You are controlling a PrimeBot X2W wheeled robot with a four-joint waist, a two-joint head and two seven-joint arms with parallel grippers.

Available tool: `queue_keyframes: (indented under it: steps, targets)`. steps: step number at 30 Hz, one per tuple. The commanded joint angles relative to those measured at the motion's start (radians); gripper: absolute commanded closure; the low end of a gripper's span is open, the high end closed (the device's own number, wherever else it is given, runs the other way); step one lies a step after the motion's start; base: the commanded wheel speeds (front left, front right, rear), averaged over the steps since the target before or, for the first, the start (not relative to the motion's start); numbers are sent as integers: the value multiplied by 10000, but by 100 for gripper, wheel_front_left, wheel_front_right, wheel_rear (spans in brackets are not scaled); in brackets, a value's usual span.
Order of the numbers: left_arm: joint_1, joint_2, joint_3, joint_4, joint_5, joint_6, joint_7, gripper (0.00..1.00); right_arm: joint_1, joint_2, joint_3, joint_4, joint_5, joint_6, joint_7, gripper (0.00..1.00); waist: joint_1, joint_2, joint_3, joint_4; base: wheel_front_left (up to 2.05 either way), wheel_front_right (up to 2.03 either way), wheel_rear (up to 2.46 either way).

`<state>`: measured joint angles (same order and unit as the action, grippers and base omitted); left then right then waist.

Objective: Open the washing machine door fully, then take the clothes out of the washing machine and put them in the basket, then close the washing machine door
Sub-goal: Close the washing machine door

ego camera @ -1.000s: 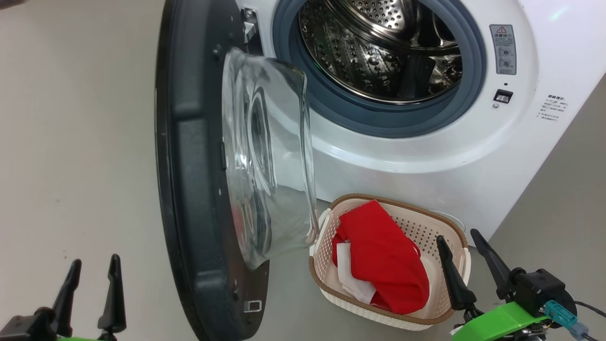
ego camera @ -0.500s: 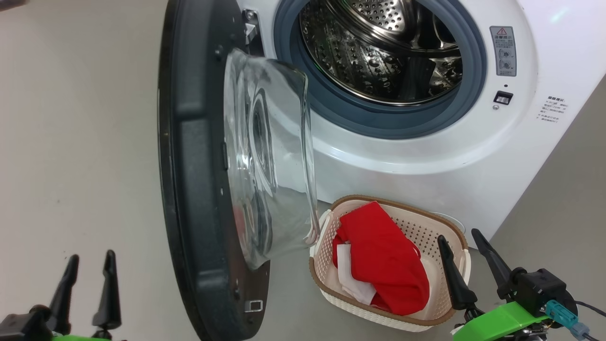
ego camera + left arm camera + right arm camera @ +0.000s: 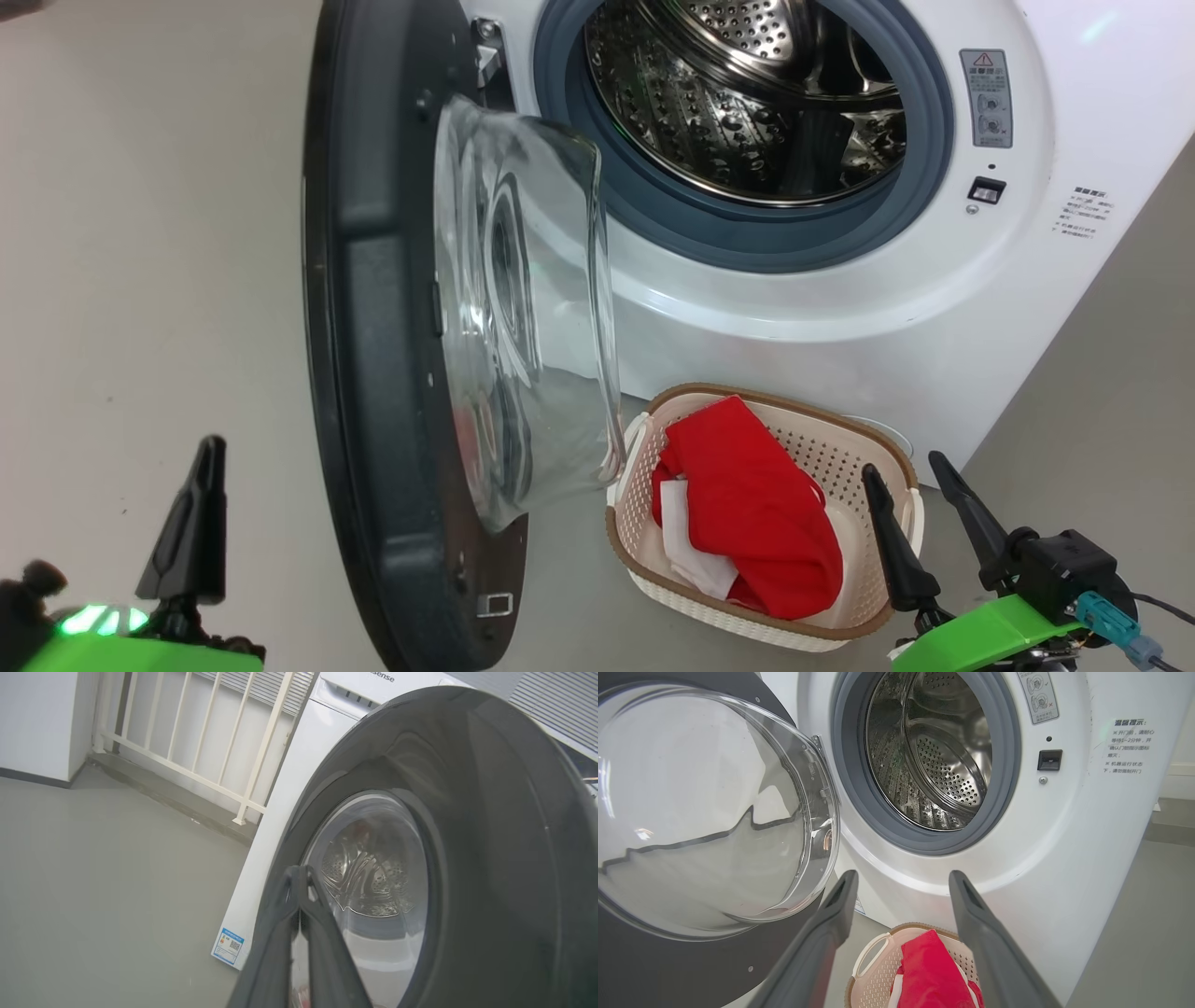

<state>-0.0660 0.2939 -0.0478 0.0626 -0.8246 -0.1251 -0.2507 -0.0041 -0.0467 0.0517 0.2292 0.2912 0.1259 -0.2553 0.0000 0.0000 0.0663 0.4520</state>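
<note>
Lower left, the clenched, empty left tool (image 3: 211,459) stands near the open black-rimmed round glass washing machine door (image 3: 373,308). Lower centre, red-and-white fabric clothes (image 3: 756,523) lie in the cream perforated plastic basket (image 3: 653,560), just left of the released right tool (image 3: 903,467).

The head camera looks steeply down from above and in front of the washing machine (image 3: 840,308). The drum (image 3: 738,112) is at 12 o'clock, the washing machine door (image 3: 373,373) edge-on at 9 o'clock, and the basket (image 3: 633,532) at 5 o'clock. The left wrist camera sits low and close behind the door's outer face, looking along the left tool (image 3: 299,875) through the glass into the drum. The floor (image 3: 93,882) and a white railing (image 3: 187,773) lie at 9 to 11 o'clock. The right wrist camera faces the machine's front from near, looking along the right tool (image 3: 903,879), with the drum at 12 o'clock and the basket at 6. All three share the door and drum; the head and right wrist views share the basket.
</note>
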Motion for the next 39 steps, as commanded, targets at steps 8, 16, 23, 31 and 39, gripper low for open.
queue_keyframes:
  steps: [8, 16, 23, 31, 39]
  targets:
    - [-600, 2040, -1359, -1278, -1800, -56, -111, 100, -178, -35, 306, -231, 95, 48, -65, 0, 0, 0, 73, -202, 0, 0, 0]
    - [-1062, 2587, -2594, -1923, -2138, -56, -111, 100, -251, -35, 298, -254, 97, 48, -65, 0, 0, 0, 230, -441, 0, 0, 0]
    - [-1667, 2785, -3495, -2235, -2062, -56, -111, 100, -364, -35, 297, -264, 117, 48, -65, 0, 0, 0, 400, -715, 0, 0, 0]
    - [-3057, 2700, -4906, -1948, -2034, -56, -111, 100, -586, -35, 276, -323, 120, 48, -65, 0, 0, 0, 740, -1174, 0, 0, 0]
    - [-4485, 2328, -5598, -868, -2040, -56, -111, 100, -804, -35, 167, -409, 101, 48, -65, 0, 0, 0, 1142, -1729, 0, 0, 0]
